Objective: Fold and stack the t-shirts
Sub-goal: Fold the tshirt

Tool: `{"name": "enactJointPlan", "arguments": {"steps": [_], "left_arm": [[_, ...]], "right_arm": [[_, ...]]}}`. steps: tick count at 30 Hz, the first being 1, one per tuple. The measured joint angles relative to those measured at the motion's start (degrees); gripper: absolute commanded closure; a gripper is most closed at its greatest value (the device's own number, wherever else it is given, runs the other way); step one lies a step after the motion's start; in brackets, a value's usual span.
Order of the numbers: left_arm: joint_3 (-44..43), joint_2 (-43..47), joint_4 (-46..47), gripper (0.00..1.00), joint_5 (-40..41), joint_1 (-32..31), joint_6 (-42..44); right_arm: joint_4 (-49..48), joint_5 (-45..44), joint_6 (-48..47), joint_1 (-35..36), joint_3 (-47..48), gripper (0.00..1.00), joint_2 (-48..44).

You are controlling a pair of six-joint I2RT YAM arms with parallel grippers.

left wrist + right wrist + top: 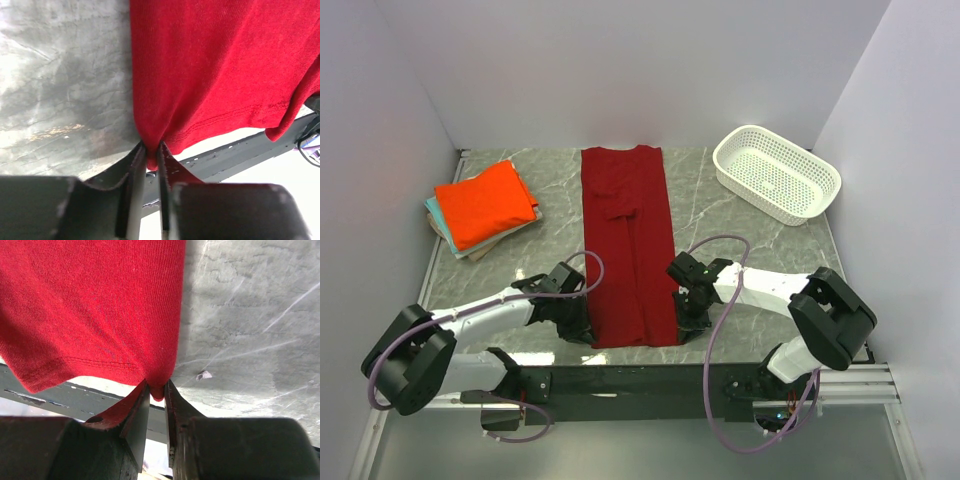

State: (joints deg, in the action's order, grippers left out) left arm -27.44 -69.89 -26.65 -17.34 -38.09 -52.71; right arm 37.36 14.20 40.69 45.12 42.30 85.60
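The dark crimson red t-shirt (628, 245) lies as a long narrow strip down the middle of the table, collar at the far end. My left gripper (582, 328) is shut on its near left hem corner (151, 159). My right gripper (691, 325) is shut on its near right hem corner (159, 390). The hem lies at the near table edge. The bright orange t-shirt (485, 203) lies folded on top of the teal and tan folded ones (442, 226) at the far left.
A white perforated basket (776, 172) stands at the far right. Grey marble tabletop (750, 240) shows on both sides of the red shirt. The black mounting rail (640, 380) runs along the near edge.
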Motion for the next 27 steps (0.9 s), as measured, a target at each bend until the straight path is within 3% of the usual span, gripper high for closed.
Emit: {"name": "enactJointPlan", "arguments": {"steps": [4,5,9,27], "left_arm": [[0.0,-0.5,0.6,0.97,-0.3,-0.1,-0.2],[0.0,-0.5,0.8,1.0,-0.4,-0.2,-0.2],[0.0,-0.5,0.9,1.0,-0.5,-0.3,-0.2],[0.0,2.8,-3.0,1.0,3.4,-0.7,-1.0]], "right_arm": [[-0.2,0.1,0.1,0.0,-0.2,0.8,-0.2],[-0.3,0.2,0.2,0.0,-0.3,0.86,-0.3],[-0.3,0.4,0.3,0.0,-0.4,1.0,-0.4],[0.0,-0.5,0.7,0.0,-1.1,1.0,-1.7]]}}
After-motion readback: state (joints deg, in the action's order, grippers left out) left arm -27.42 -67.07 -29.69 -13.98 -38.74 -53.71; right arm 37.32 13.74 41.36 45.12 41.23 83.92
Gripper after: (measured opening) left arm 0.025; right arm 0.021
